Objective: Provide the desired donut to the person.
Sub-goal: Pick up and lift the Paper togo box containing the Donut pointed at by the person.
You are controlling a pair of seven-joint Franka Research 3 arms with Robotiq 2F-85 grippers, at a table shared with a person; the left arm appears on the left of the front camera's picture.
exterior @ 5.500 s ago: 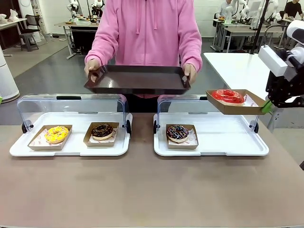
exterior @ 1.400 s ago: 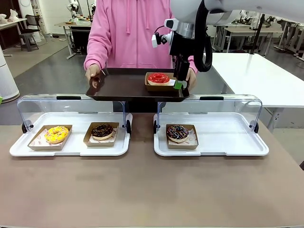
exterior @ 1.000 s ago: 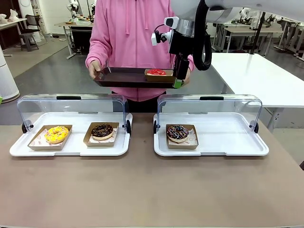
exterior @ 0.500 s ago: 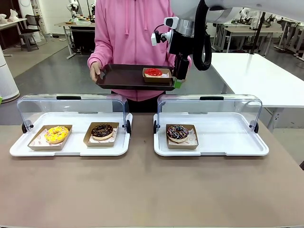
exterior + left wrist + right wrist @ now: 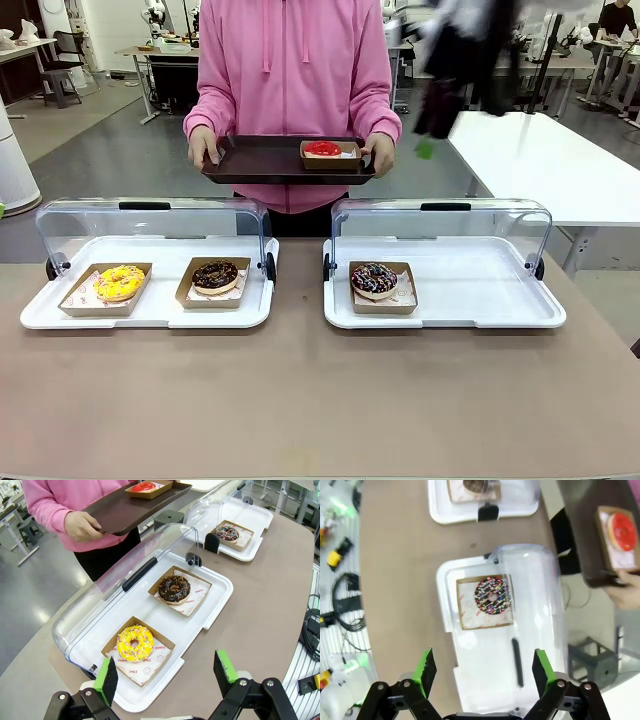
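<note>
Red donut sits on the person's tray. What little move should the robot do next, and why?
Probably draw the open right tool back toward the robot's side. The red donut lies in its box on the tray, which the person holds, so nothing seems left to carry.

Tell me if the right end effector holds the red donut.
No; the red donut sits on the brown tray, right end effector open.
</note>
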